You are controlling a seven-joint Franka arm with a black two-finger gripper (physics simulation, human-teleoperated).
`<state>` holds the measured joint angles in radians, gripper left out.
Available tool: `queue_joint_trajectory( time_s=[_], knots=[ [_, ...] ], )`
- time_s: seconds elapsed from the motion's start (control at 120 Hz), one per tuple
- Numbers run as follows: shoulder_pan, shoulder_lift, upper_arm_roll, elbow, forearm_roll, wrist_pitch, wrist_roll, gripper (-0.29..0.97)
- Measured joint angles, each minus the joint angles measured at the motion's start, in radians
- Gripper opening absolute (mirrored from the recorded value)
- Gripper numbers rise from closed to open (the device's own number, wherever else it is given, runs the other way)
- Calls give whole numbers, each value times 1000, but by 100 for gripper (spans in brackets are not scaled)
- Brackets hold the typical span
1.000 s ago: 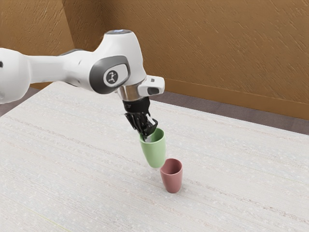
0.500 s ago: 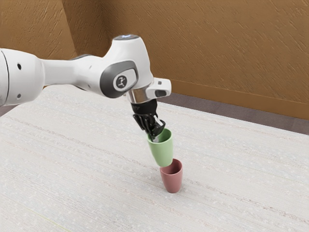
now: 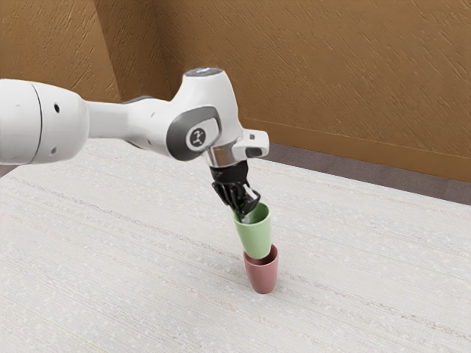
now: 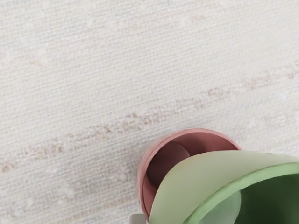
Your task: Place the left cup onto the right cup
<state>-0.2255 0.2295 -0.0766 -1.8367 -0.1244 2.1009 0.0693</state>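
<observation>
A: Nearest us, the pale streaked counter (image 3: 110, 294), and on it the squat dusty-red cup (image 3: 261, 276), upright, mouth open!

B: Right above it is the taller light-green cup (image 3: 254, 234), tilted, its base at the red rim. Touching or not, I can't tell.

A: From the wrist, the green cup (image 4: 210, 186) overlaps part of the red cup (image 4: 163, 158) and its mouth.

B: The black tool (image 3: 246, 208) is clenched on the green cup's upper rim, one finger inside, one outside, under the white robot arm (image 3: 132, 125).

A: Behind it all, the brown textured wall (image 3: 353, 66).
</observation>
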Motion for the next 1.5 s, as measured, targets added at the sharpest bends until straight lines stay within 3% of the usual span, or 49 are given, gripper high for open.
queue_joint_trajectory(
  time_s=[0.533, 0.642, 0.808, 0.967, 1.183, 1.5],
  knots=[
    [0, 45, 2, -1, -3, 32, -2, -9],
    [0, 49, 1, -1, -7, 34, 1, 0],
    [0, 50, 1, -1, -12, 35, 5, 34],
    [0, 48, 0, -1, -15, 35, 7, 52],
    [0, 30, 0, -1, -16, 32, 11, 62],
    [0, -47, 2, -3, -16, -11, 16, 67]
  ],
)
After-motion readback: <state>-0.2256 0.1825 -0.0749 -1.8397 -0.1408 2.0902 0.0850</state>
